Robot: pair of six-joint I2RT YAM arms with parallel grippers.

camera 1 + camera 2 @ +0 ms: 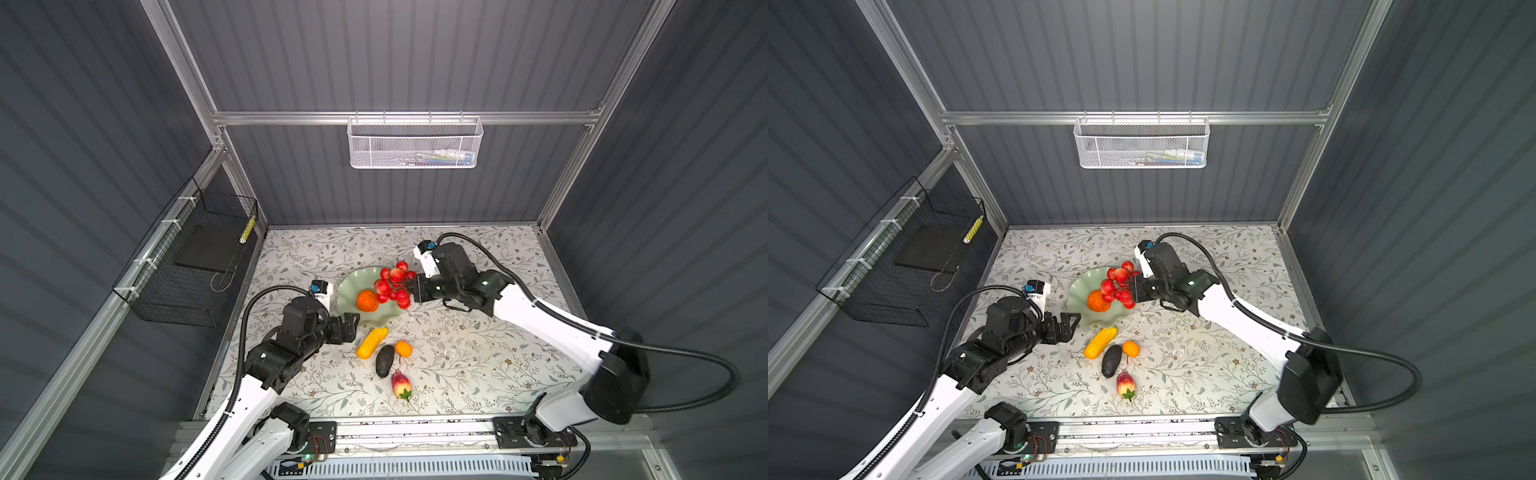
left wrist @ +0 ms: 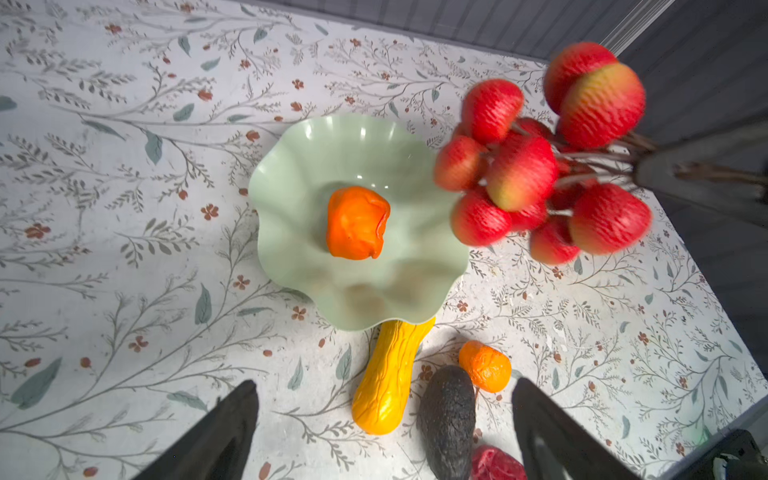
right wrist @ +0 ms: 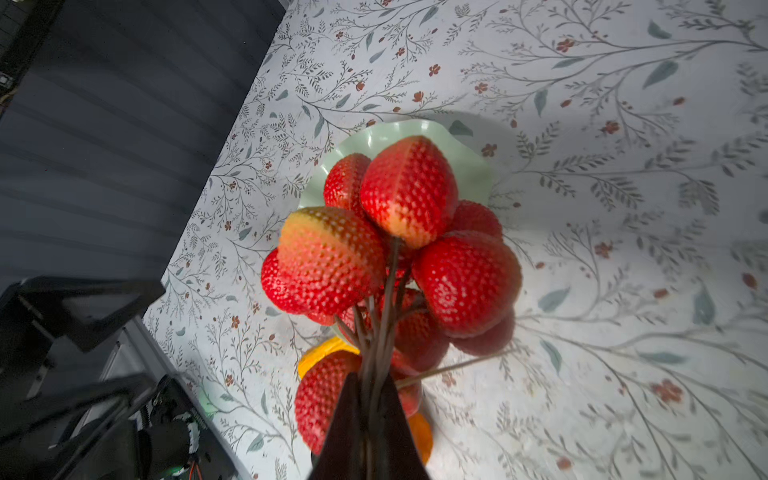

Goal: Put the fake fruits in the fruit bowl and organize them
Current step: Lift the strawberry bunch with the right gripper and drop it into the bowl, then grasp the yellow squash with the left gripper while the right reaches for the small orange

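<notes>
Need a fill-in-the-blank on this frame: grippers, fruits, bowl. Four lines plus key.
1. The right gripper is shut on the ____ of the bunch of red berries.
2. The round fruit lying in the fruit bowl is coloured ____.
3. The left gripper holds nothing; its jaws stand ____.
4. The dark avocado lies not in the bowl but on the ____.

Missing words: stems; orange; open; table.
</notes>
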